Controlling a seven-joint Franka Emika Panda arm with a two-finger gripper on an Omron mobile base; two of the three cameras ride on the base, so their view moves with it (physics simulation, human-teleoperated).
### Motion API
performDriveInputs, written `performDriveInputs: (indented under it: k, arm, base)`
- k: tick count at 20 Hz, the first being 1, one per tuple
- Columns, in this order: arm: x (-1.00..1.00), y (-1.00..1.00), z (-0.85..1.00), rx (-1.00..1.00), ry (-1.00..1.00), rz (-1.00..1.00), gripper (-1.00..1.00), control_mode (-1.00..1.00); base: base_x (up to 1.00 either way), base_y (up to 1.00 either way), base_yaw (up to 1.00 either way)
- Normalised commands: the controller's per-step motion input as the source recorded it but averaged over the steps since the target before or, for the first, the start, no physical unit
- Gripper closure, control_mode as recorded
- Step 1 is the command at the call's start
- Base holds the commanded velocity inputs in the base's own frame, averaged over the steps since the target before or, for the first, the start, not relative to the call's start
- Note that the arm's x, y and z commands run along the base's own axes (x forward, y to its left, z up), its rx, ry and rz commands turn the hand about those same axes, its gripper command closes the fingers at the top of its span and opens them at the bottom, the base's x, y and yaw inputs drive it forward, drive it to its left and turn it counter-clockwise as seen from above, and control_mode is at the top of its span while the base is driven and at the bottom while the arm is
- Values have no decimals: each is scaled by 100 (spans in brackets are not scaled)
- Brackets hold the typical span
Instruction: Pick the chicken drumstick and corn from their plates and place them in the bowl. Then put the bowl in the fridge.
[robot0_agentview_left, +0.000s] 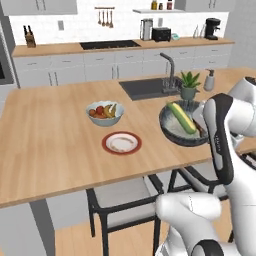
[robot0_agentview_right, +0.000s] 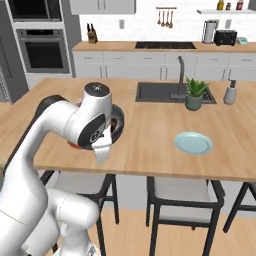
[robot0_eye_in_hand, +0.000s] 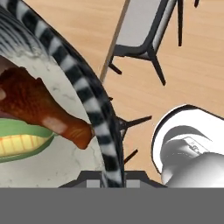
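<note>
The gripper clamps the dark bowl's rim, its tips cut off at the hand view's edge. The drumstick and corn lie inside, the arm partly hiding the bowl. Beyond sits the red-rimmed plate.

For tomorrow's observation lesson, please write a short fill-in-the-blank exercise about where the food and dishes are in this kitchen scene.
1. The corn lies inside the dark ____.
2. Beside the corn in the bowl lies the chicken ____.
3. The plate with the red rim now holds ____ food.
4. The hand grips the bowl by its ____.

Missing words: bowl; drumstick; no; rim
</note>
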Motion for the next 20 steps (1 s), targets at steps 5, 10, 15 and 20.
performDriveInputs:
  k: [5, 10, 15, 20]
  arm:
    - [0, 0, 0, 0, 0, 0, 100, 100]
    - [0, 0, 0, 0, 0, 0, 100, 100]
    - [0, 0, 0, 0, 0, 0, 100, 100]
    - [0, 0, 0, 0, 0, 0, 100, 100]
  base:
    - [-91, 88, 1]
    - [-58, 100, 3]
    - [-27, 100, 0]
    - [-21, 100, 0]
